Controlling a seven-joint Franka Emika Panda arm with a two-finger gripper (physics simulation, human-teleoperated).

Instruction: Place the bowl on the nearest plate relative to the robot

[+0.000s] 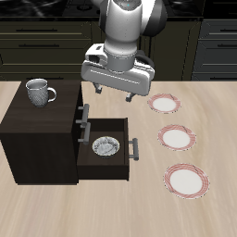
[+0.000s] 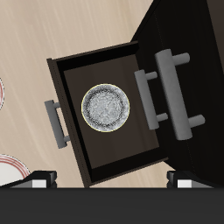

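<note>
- Gripper hanging above the open drawer of the dark cabinet, fingers spread apart and clasping nothing.
- Bowl lying inside that drawer, straight below the gripper, well clear of the fingertips.
- In the wrist view, bowl sitting near the middle of the drawer floor, touching none of the walls; speckled dark pattern visible inside it.
- Two dark fingertips showing at the frame edge, standing apart, the drawer between them.
- Drawer handle on the pulled-out front; two more grey handles on the cabinet face above the drawer.
- Three plates in a row on the table beside the cabinet: nearest plate closest to the gripper and the robot's base, middle plate farther forward, last plate farthest forward.
- Grey mug upright on the cabinet top, off to the gripper's far side from the plates.
</note>
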